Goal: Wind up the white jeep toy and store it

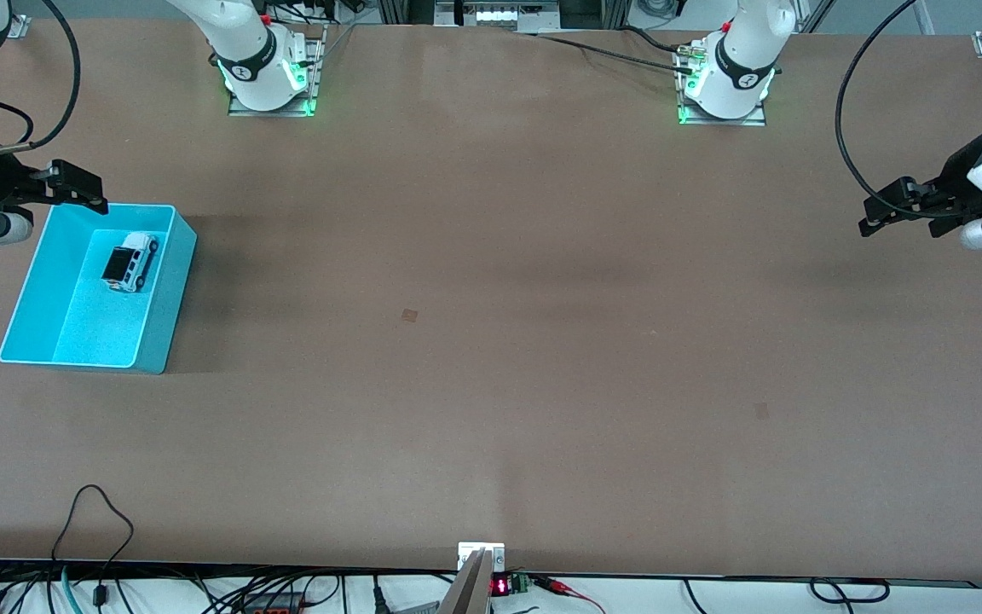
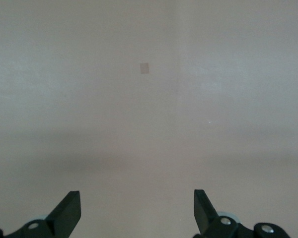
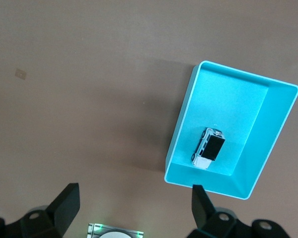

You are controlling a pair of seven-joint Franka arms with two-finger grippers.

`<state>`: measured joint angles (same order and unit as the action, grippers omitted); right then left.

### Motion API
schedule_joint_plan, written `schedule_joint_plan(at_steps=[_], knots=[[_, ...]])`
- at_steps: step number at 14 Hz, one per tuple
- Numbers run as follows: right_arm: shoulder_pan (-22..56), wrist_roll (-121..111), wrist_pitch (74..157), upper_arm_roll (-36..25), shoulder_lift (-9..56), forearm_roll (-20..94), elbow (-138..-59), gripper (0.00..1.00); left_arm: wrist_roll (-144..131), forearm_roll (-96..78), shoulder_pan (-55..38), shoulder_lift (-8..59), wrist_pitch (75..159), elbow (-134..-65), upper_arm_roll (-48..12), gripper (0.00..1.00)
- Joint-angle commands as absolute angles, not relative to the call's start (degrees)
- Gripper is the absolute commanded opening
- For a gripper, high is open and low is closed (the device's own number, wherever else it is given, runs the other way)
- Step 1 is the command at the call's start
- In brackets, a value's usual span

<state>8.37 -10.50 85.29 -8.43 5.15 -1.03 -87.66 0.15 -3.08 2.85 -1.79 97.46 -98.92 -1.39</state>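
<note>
One toy car (image 1: 130,260), one bin (image 1: 35,281), two hands. The white jeep is sitting on its wheels inside the teal bin, on the floor of it in the part farther from the front camera, not touching either hand. The bin is standing on the bench (image 1: 491,341) at the right arm's end.

The right hand (image 1: 73,189) is hanging over the bin's rim at the corner farthest from the front camera, fingers spread wide and holding nothing. Its wrist view is looking straight down on the bin (image 3: 216,104) and the car (image 3: 208,148), so the car is clearly loose in there.

The left hand (image 1: 887,213) is waiting over the bare bench at the left arm's end, well apart from the bin, also spread wide and empty; its wrist view is showing only bench surface (image 2: 149,124).

My read: the car is lying where storing wants it, and both hands are standing clear, so the job is looking done or nearly so. Whether it's wound, can't tell from here.
</note>
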Motion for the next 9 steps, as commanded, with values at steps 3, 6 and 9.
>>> schedule_joint_plan(at_steps=[3,6,9], knots=[[7.12,-6.15,86.13,-7.82,4.4,-1.06,-87.19,1.0,1.49,-3.43,2.9,-2.73,96.68,-99.32,-1.23,1.0],[7.12,-5.98,86.13,-7.74,4.31,-0.97,-87.19,1.0,1.49,-3.34,2.9,-2.81,96.68,-99.23,-1.23,1.0],[7.12,-6.15,86.04,-7.73,4.31,-0.88,-87.19,1.0,1.49,-2.99,2.99,-2.81,96.68,-99.23,-1.32,1.0]])
